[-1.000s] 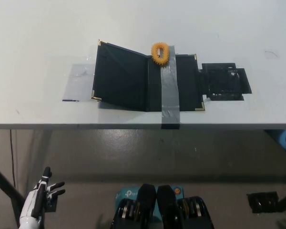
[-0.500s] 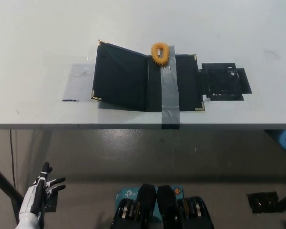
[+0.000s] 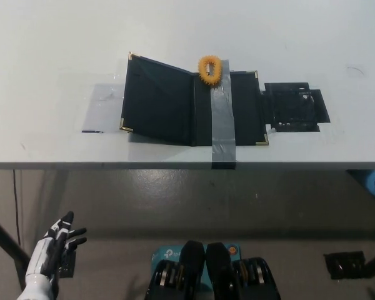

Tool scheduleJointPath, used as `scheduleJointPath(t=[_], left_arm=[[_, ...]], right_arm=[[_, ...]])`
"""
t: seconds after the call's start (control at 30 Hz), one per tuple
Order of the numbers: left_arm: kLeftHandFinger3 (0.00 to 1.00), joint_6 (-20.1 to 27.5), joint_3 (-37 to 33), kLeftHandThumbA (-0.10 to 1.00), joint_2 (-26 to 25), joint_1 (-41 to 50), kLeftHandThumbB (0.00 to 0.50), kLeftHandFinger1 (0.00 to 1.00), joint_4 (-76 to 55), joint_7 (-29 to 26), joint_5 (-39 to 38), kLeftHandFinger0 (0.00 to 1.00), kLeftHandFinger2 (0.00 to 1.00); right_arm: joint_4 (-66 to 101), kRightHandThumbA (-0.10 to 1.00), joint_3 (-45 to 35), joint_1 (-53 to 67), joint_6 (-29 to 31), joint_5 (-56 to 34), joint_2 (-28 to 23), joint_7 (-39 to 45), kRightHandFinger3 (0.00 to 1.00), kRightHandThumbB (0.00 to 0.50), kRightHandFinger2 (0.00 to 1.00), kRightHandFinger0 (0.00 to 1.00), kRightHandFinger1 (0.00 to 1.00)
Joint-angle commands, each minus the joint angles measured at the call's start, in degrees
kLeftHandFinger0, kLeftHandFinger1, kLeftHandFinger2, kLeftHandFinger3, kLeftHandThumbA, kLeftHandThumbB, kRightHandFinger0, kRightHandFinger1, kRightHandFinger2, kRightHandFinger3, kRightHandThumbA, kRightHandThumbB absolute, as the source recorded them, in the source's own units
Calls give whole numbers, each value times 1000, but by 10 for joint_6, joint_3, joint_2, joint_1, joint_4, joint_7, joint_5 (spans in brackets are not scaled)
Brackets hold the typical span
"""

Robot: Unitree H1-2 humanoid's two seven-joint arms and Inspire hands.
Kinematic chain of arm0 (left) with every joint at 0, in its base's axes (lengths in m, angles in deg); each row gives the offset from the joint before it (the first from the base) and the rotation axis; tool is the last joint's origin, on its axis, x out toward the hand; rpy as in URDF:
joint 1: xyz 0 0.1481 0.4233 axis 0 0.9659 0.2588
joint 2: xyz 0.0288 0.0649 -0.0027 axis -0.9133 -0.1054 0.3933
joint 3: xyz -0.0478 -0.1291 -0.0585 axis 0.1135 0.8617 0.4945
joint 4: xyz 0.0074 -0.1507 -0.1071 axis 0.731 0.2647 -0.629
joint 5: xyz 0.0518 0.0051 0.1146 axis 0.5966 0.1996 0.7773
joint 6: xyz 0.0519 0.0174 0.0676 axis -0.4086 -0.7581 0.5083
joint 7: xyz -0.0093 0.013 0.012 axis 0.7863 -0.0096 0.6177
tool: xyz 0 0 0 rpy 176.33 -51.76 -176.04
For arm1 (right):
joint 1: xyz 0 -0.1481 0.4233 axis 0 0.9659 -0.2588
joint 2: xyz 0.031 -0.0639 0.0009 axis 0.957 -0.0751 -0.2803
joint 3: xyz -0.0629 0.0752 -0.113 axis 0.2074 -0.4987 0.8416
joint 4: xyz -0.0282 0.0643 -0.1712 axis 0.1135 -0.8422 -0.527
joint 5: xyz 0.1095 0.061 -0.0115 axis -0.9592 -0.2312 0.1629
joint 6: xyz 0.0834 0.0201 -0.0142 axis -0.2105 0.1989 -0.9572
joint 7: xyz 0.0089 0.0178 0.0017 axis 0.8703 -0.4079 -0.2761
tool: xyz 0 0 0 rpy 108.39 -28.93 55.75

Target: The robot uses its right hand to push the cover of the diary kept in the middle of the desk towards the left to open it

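Nearest me, the white left hand (image 3: 50,253) hangs low at the lower left, below the tabletop edge, its fingers spread and holding nothing. I cannot find the black right hand anywhere in this view, though its fingers are set about half open.

That absence is my main worry. The right hand would have to come in from outside the frame, and a blind approach could clip the near edge of the tabletop (image 3: 44,56) or land on the wrong leaf.

Farther off, the diary (image 3: 194,109) lies in the middle of the tabletop. Its cover (image 3: 157,101) is already over to the left, though it looks propped slightly, not pressed flat. A strip of grey tape (image 3: 220,122) runs over the right half and down over the tabletop edge, and an orange ring (image 3: 209,69) sits at the top of the spine. A sweep that catches the ring could knock it away; one that drags the tape could lift it. A black patch (image 3: 294,107) lies just right of the diary.

The diary lies well apart from the left hand, up and to its right.
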Motion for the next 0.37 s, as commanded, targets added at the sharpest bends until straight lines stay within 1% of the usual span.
scheduleJointPath(t=[0.0,0.07,0.1,0.13,0.17,0.23,0.27,0.33], left_arm=[[897,15,5,556,-6,-8,195,720,-14,-5,-6,943,697],[883,17,5,471,-5,-8,166,718,-13,-5,-8,938,693],[881,18,5,458,-6,-8,169,717,-12,-5,-7,937,692],[907,18,5,422,-5,-8,151,722,-12,-5,-7,941,708],[920,14,6,354,-3,-8,117,736,-14,-8,-7,960,740],[921,18,4,321,-4,-8,84,726,-13,-8,-5,946,732],[902,18,4,309,-3,-7,96,710,-16,-8,-6,932,711],[896,19,4,296,-3,-6,91,707,-17,-9,-5,927,706]], right_arm=[[9,828,1,-16,17,16,-14,7,729,307,529,223,337],[10,817,-2,-16,14,14,-13,7,715,298,538,219,344],[13,816,-2,-16,11,14,-13,6,713,298,539,220,345],[12,816,-2,-16,13,15,-13,6,715,298,539,221,342],[11,813,-3,-17,14,14,-12,6,712,299,520,211,332],[15,820,-2,-15,14,17,-12,7,716,299,525,228,354],[18,820,-2,-14,11,16,-12,8,724,293,530,236,357],[17,820,-1,-14,14,20,-12,7,726,291,525,228,350]])
